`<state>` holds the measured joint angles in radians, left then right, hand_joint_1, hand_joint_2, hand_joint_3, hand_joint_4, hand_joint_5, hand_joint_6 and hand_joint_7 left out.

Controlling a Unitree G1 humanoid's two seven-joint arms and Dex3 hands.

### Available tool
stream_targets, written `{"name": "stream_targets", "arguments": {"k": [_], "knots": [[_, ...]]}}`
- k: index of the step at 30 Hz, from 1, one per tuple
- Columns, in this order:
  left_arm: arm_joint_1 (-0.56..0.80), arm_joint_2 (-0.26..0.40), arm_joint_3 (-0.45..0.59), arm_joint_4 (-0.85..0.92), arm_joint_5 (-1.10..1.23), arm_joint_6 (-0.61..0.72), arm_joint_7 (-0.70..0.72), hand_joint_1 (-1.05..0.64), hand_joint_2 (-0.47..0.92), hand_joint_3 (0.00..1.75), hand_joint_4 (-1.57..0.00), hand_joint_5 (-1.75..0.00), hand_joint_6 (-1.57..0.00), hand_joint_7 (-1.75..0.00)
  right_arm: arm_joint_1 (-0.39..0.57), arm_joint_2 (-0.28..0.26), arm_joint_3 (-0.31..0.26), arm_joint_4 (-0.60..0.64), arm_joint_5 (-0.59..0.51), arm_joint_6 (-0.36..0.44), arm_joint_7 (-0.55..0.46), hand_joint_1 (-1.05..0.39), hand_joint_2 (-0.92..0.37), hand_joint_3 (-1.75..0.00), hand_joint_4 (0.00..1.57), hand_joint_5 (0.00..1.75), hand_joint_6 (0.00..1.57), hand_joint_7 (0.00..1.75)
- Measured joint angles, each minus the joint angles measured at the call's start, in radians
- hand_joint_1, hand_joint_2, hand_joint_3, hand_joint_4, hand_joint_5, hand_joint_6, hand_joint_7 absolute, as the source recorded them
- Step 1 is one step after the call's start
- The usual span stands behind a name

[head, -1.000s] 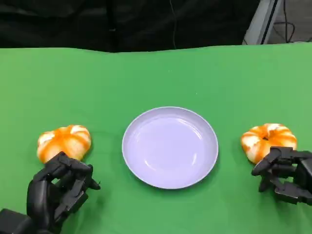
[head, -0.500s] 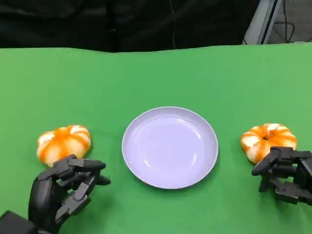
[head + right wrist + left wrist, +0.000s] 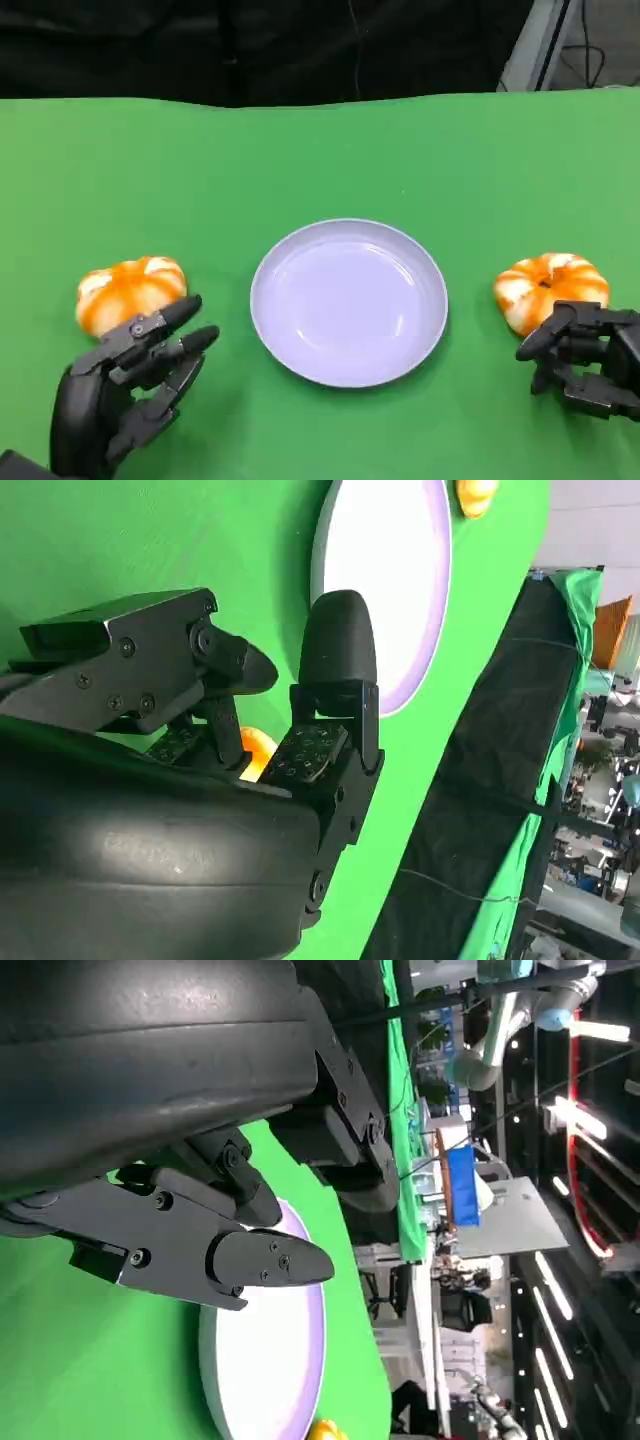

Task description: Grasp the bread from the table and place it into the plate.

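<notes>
A lilac plate (image 3: 348, 300) lies bare at the table's middle. One orange-and-white bread (image 3: 130, 292) sits to its left, another bread (image 3: 552, 288) to its right. My left hand (image 3: 125, 385) hovers just in front of the left bread with fingers stretched out and apart, holding nothing. My right hand (image 3: 585, 360) sits just in front of the right bread with fingers curled in, nothing visibly in them. In the right wrist view a sliver of that bread (image 3: 255, 752) peeks between the curled fingers (image 3: 335, 660), with the plate (image 3: 400, 570) beyond.
The green table cloth (image 3: 320, 160) stretches back to a black curtain (image 3: 250, 45). The left wrist view looks past my fingers (image 3: 260, 1260) across the plate (image 3: 270, 1360) to a lit room beyond the table.
My left hand's fingers have uncurled and stretched forward beside the left bread. The right hand, both breads and the plate have stayed put.
</notes>
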<state>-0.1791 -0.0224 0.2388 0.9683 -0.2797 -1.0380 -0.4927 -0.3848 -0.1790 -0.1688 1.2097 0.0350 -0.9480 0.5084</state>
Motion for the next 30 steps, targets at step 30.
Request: {"name": "stream_targets", "arguments": {"k": [30], "knots": [[0.034, 0.312, -0.108, -0.26, 1.211, 0.136, 1.212, -0.7, 0.92, 0.08, -0.6, 0.0, -0.57, -0.01, 0.0, 0.004, 0.002, 0.0, -0.003, 0.0, -0.006, 0.16, -0.76, -0.79, 0.9, 1.38, 0.95, 0.95]]}}
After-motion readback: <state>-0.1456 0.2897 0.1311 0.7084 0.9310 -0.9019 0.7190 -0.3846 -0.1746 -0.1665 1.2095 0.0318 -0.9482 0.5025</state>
